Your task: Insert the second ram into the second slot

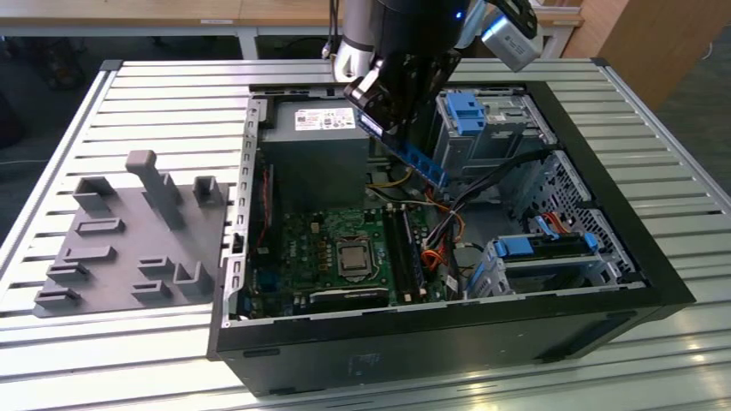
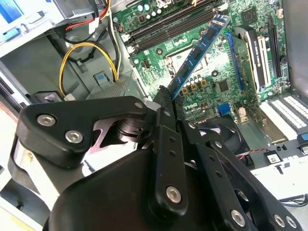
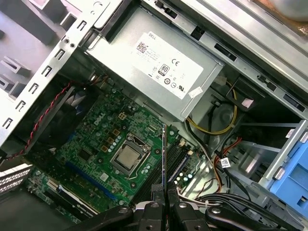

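My gripper (image 1: 384, 116) hangs over the open computer case and is shut on the middle part of the second ram (image 1: 413, 156), a thin blue stick with dark chips. In the second wrist view the black fingers (image 2: 162, 103) pinch the ram (image 2: 199, 47), which reaches out over the green motherboard (image 2: 211, 82). Seen edge-on in the first wrist view, the ram (image 3: 164, 156) rises from the gripper (image 3: 166, 197). The dark parallel ram slots (image 1: 403, 247) (image 2: 168, 26) (image 3: 179, 161) lie beside the processor socket (image 3: 127, 159), below the stick and apart from it. Whether any slot is filled I cannot tell.
A grey power supply (image 1: 314, 141) with a white label fills the case's far end. Blue drive-bay clips (image 1: 466, 107) (image 1: 537, 247) and loose cables (image 1: 457, 201) crowd the exterior view's right side. A grey fixture tray (image 1: 126, 240) sits on the slatted table at the exterior view's left.
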### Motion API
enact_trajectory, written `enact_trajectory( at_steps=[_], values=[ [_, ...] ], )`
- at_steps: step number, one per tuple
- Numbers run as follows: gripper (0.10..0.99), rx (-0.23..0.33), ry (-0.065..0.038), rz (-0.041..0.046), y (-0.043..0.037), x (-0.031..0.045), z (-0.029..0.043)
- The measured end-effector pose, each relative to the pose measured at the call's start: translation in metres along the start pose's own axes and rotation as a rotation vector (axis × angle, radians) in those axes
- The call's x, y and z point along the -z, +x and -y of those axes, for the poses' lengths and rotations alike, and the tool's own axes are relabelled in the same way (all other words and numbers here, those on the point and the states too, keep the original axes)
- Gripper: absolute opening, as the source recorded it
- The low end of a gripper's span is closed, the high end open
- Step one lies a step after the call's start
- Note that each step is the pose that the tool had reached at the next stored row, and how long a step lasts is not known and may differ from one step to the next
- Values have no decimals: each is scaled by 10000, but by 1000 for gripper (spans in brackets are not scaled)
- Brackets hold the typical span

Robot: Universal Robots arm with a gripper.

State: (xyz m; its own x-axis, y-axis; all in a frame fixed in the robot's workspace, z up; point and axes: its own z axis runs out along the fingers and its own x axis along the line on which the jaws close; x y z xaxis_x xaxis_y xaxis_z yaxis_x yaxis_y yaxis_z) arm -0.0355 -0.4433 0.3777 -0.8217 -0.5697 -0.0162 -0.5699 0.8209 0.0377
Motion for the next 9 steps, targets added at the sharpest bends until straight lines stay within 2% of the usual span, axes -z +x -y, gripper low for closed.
enact_trajectory(
  at_steps=[9],
  values=[
    [137,-162,2,6,0,0,0]
  ],
)
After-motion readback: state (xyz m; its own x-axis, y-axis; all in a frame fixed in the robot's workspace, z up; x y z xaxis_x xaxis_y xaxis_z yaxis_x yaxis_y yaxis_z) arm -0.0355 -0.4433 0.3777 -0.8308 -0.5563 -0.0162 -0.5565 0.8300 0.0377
